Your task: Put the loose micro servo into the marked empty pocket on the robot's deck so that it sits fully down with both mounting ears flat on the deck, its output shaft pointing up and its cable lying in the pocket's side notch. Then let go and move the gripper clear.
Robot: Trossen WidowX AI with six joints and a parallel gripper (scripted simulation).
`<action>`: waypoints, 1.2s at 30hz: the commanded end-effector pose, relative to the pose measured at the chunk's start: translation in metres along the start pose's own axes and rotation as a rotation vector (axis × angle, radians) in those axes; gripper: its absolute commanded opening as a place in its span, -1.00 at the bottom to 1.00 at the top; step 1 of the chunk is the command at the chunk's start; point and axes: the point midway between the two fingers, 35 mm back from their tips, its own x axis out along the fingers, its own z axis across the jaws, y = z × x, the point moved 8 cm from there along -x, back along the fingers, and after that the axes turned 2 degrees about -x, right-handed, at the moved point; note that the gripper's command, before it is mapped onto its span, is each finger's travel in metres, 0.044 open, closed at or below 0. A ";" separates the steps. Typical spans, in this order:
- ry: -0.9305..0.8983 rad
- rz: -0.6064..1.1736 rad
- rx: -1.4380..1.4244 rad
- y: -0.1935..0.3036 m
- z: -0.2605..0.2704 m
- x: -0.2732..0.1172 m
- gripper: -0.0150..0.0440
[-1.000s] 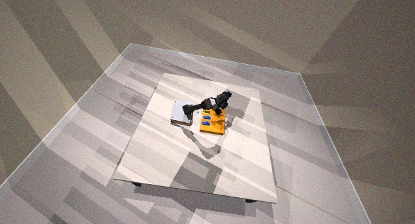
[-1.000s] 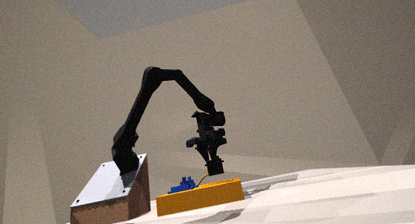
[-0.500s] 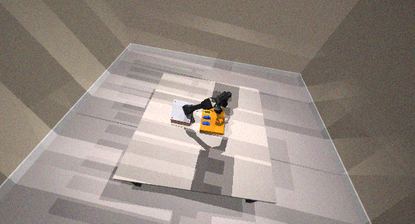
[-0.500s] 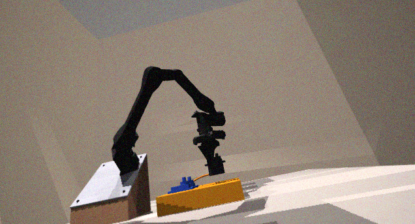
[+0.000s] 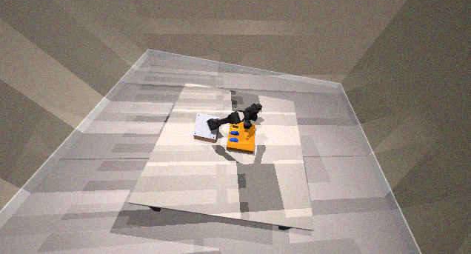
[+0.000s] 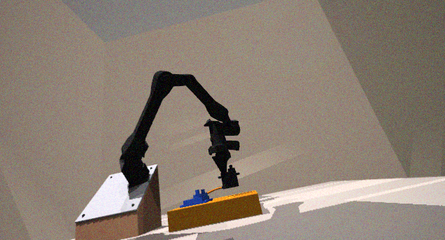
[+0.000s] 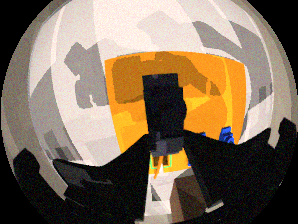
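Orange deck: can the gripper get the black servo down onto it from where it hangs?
Probably yes. The gripper holds the black servo just above the orange deck's far end, with nothing between them; the blue servos sit off to the side.
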 end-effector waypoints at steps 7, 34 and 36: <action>-0.005 -0.003 -0.006 0.041 0.003 -0.002 -0.49; -0.005 0.000 -0.008 0.103 0.005 0.011 -0.49; -0.005 0.000 -0.008 0.103 0.005 0.015 -0.49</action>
